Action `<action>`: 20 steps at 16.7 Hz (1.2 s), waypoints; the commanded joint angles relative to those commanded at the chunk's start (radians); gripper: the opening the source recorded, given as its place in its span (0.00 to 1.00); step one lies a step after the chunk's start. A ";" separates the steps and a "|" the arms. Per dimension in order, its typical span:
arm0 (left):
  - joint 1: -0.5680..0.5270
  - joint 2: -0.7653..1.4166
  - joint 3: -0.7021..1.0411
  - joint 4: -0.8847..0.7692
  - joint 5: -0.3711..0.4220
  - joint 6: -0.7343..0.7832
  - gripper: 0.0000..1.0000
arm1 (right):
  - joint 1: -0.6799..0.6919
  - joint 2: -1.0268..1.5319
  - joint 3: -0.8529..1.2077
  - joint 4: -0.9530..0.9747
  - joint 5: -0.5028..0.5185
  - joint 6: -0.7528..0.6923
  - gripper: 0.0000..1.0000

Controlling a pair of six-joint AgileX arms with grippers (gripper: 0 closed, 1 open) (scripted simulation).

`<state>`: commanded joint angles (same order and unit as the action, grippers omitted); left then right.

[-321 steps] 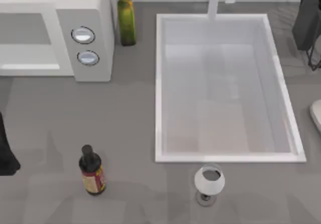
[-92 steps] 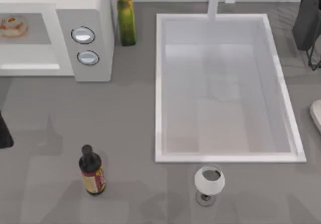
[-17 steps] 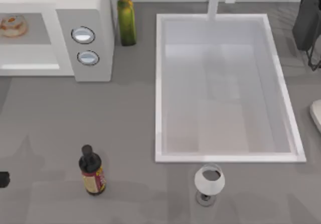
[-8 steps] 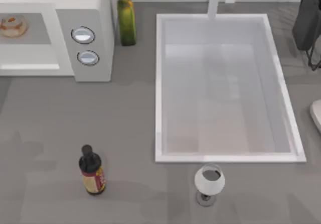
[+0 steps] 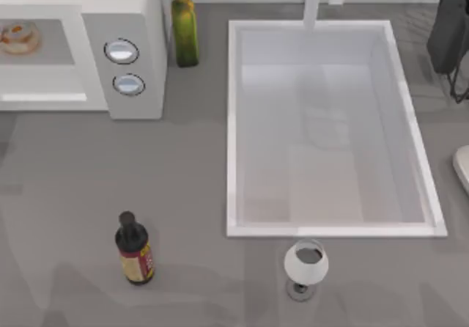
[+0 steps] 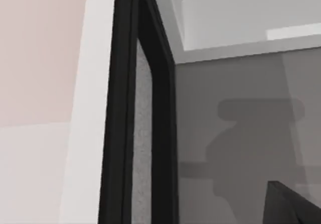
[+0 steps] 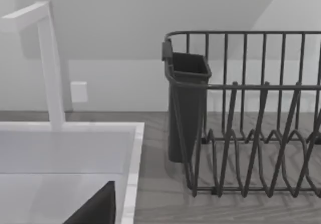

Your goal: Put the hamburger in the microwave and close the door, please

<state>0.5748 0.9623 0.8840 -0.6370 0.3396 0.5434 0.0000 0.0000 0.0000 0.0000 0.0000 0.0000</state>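
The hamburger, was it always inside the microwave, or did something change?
It wasn't there in the earliest picture. Now the hamburger sits in the open microwave. The dark arm at the table's left edge has left the top view. The bottles, wine glass and sink stayed put.

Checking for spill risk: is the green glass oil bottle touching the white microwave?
Apart: the top view shows grey counter between the green glass oil bottle and the white microwave.
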 joint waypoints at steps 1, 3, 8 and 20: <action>0.058 0.107 0.062 -0.023 0.039 0.047 0.00 | 0.000 0.000 0.000 0.000 0.000 0.000 1.00; 0.168 0.300 0.179 -0.062 0.114 0.135 0.00 | 0.000 0.000 0.000 0.000 0.000 0.000 1.00; 0.386 0.659 0.415 -0.116 0.266 0.310 0.00 | 0.000 0.000 0.000 0.000 0.000 0.000 1.00; 0.476 0.814 0.481 -0.090 0.332 0.383 0.00 | 0.000 0.000 0.000 0.000 0.000 0.000 1.00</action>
<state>1.0507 1.7765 1.3650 -0.7267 0.6711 0.9266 0.0000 0.0000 0.0000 0.0000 0.0000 0.0000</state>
